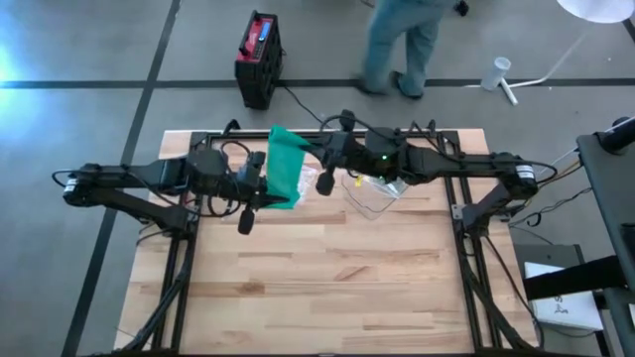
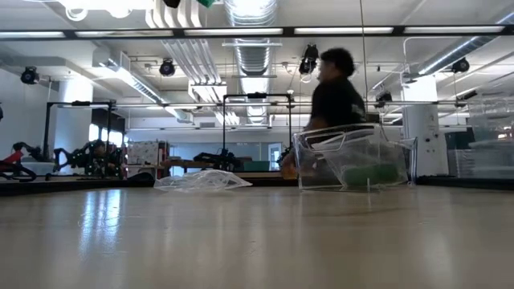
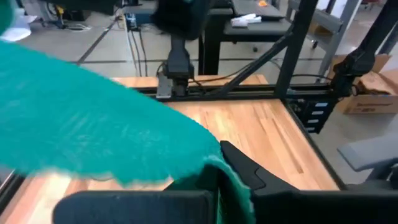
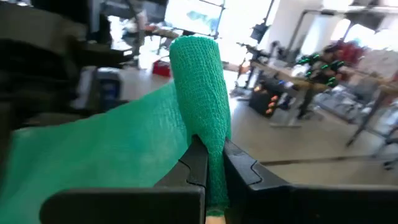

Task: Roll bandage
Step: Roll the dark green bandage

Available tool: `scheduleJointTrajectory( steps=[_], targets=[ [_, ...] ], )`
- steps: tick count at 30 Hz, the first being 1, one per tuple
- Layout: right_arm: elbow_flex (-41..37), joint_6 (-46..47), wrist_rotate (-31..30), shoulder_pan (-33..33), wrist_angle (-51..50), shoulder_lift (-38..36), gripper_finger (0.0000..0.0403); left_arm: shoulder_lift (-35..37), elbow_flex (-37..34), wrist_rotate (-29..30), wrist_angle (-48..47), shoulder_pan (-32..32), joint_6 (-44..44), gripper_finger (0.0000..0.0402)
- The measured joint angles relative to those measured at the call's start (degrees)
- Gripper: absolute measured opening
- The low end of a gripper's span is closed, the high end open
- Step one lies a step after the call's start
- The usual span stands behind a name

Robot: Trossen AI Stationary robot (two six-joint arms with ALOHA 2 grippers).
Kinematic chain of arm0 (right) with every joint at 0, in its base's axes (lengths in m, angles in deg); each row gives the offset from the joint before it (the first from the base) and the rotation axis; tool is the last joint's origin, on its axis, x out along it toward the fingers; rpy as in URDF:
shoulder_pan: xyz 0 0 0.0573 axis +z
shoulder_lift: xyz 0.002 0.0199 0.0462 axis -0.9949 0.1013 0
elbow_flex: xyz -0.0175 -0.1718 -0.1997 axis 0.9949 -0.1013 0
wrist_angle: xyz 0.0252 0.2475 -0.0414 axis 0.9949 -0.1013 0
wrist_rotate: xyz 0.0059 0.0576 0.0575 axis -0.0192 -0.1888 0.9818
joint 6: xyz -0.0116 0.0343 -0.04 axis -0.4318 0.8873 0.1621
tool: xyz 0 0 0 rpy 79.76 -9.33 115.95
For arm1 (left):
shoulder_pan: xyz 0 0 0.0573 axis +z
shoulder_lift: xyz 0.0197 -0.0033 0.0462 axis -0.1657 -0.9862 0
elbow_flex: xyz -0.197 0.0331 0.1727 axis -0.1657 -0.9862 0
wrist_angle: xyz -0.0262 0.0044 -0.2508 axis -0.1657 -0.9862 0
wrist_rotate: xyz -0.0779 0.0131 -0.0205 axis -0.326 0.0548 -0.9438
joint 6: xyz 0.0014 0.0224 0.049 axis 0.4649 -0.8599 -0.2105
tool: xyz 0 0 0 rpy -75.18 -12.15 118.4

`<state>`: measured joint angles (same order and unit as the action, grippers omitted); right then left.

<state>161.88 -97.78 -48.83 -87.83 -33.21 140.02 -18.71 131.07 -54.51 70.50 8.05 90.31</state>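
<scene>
A green bandage [image 1: 287, 167] hangs in the air above the table's far middle, stretched between my two grippers. One part of it is wound into a roll [image 4: 198, 93]. From the roll a flat strip [image 3: 93, 130] runs across to my left gripper. My left gripper [image 1: 272, 190] comes in from the table's left and is shut on the strip. My right gripper [image 1: 314, 159] comes in from the right and is shut on the roll. Of my grippers, only a bit of the left one shows in the low view. My left gripper pinches the flat strip near its end [image 3: 227, 179] between its two fingers, coming level from the table's left. The cloth spreads wide beyond the fingertips toward the other arm, clear of the table. My right gripper pinches the roll's lower end [image 4: 214, 163] between its two fingers, coming level from the table's right. The roll stands up out of the fingers, and the strip leaves it sideways toward my left arm. All of it is lifted clear.
A clear plastic box [image 1: 371, 194] holding something green [image 2: 365, 172] stands on the table under my right arm. A crumpled clear bag [image 2: 201, 181] lies beside it. The table's near half [image 1: 317, 288] is bare wood. A person [image 1: 402, 45] walks beyond the far edge.
</scene>
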Motion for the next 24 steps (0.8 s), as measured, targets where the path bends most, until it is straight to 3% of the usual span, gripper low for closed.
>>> scheduleJointTrajectory(
  steps=[4, 13, 18, 24],
  targets=[
    [0.0, -2.1, -2.2, -0.5, 0.6, 1.6, 0.0009, 0.3, 0.0, -1.3, 2.7, -1.0, 0.4, 0.0],
    [0.1, -2.7, 0.0, -0.4, -1.4, 5.3, 0.0009, 0.5, 0.0, -0.5, 10.6, -1.6, -1.8, 0.0024],
    [0.1, -2.5, 3.4, 0.3, -3.3, 6.2, 0.0009, 0.5, 0.0, 1.0, 14.0, -0.9, -2.8, 0.0071],
    [0.1, -2.3, 8.1, 1.4, -6.2, 6.8, 0.0009, 0.2, 0.0, 2.5, 15.3, 1.1, -2.7, 0.0161]
  ],
)
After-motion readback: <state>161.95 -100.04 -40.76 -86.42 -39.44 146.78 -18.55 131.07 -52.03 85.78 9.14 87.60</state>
